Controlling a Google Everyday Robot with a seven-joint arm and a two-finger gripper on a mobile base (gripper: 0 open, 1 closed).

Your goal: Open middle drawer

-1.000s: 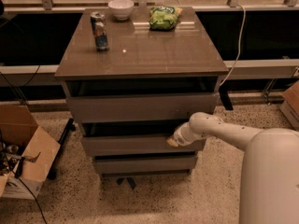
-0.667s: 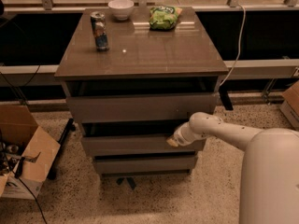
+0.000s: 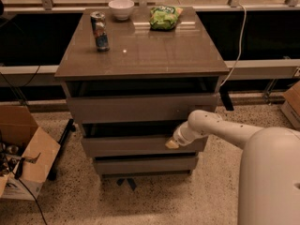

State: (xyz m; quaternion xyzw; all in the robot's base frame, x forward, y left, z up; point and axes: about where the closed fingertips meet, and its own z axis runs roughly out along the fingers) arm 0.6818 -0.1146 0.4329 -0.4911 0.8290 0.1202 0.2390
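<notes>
Closest to us, at the lower right of the frame, is the robot's white body (image 3: pixel 272 172). Its one arm (image 3: pixel 225 128) reaches left toward the cabinet. At the lower left there's one open cardboard box (image 3: pixel 28 158) on the speckled floor, with odds and ends inside that we can't identify.

The cabinet has three drawers, we counted. The bottom drawer (image 3: pixel 145 164) sits furthest back. The middle drawer (image 3: pixel 126 146) is just above it in the centre of the frame, and its front sticks out a little past the bottom one, with a dark gap along its top. The top drawer (image 3: pixel 140 108) is above that. The gripper (image 3: pixel 171 144) is right at the upper edge of the middle drawer's front, toward its right end. It's touching or nearly touching there, and honestly we can't tell whether it's clamped on anything.

Nothing sits in front of the drawers except the arm itself.

Further back, the cabinet top (image 3: pixel 154 50) holds one can (image 3: pixel 99 31) on the left, one white bowl (image 3: pixel 121 8) at the far edge and one green bag (image 3: pixel 165 18) to the bowl's right. All three are well apart from each other. One white cable (image 3: pixel 240 46) hangs down at the upper right, and the corner of a second box (image 3: pixel 293 104) pokes in at the right edge.
</notes>
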